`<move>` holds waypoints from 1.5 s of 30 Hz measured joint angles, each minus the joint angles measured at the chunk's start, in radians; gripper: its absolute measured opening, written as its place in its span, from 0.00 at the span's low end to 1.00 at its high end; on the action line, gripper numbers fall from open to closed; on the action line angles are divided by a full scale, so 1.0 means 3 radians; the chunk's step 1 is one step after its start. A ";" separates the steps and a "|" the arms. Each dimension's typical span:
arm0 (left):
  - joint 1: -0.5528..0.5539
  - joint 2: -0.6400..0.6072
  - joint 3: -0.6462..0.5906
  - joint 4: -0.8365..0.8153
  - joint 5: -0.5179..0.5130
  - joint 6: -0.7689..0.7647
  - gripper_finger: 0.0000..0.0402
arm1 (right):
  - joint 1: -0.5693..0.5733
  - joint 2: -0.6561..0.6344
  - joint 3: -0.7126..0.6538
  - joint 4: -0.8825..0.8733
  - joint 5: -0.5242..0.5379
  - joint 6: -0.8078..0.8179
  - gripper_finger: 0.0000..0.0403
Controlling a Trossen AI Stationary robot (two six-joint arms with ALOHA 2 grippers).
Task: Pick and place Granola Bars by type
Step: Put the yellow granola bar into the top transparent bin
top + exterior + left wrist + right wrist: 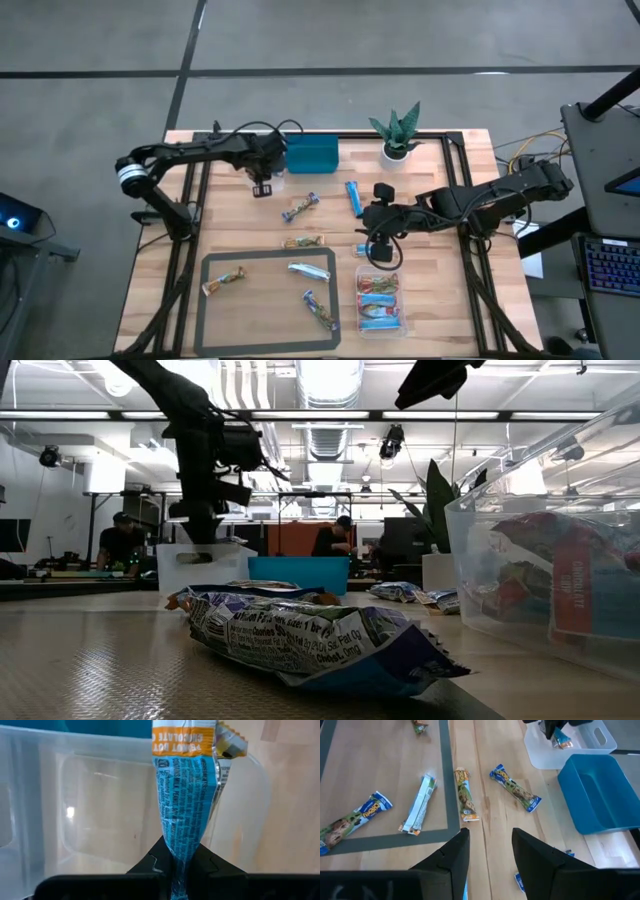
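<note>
Nearest: left gripper clamped on a blue granola bar, hanging over the clear tub beside the teal bin. Right gripper mid-table, fingers apart, empty. Other bars lie scattered on the table.

bars inside taped frame, tub right of it

Ceiling strip lights are glaring brightly in the low view, silhouetting the arms. Soft, even light is falling across the table, casting faint shadows. A close wrapper is blurring slightly.
</note>
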 joint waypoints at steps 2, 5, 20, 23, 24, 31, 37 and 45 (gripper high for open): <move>0.0003 0.0039 0.0000 -0.0003 0.0027 -0.0001 0.02 | 0.0000 0.0000 0.0000 0.0000 0.0000 0.0001 0.34; 0.0003 0.0073 -0.0003 -0.0004 0.0074 -0.0019 0.02 | 0.0000 0.0000 0.0008 -0.0001 0.0000 -0.0008 0.35; 0.0067 0.0073 -0.0004 -0.0219 0.0085 -0.0169 0.10 | 0.0000 0.0000 0.0008 -0.0003 0.0000 -0.0013 0.37; 0.0067 0.0071 -0.0004 -0.0229 0.0089 -0.0175 0.10 | 0.0000 0.0000 0.0008 -0.0003 0.0000 -0.0014 0.38; 0.0067 0.0071 -0.0004 -0.0229 0.0090 -0.0175 0.10 | 0.0000 0.0000 0.0008 -0.0003 0.0000 -0.0014 0.38; 0.0067 0.0071 0.0107 -0.0226 0.0162 -0.0191 0.11 | 0.0000 0.0000 0.0008 -0.0004 0.0001 -0.0014 0.37; 0.0067 0.0069 0.0209 -0.0263 0.0300 -0.0182 0.11 | 0.0001 0.0000 0.0008 -0.0009 0.0001 -0.0055 0.39; 0.0081 0.0069 0.0217 -0.0437 0.0356 -0.0182 0.21 | 0.0001 0.0000 0.0008 -0.0009 0.0003 -0.0102 0.37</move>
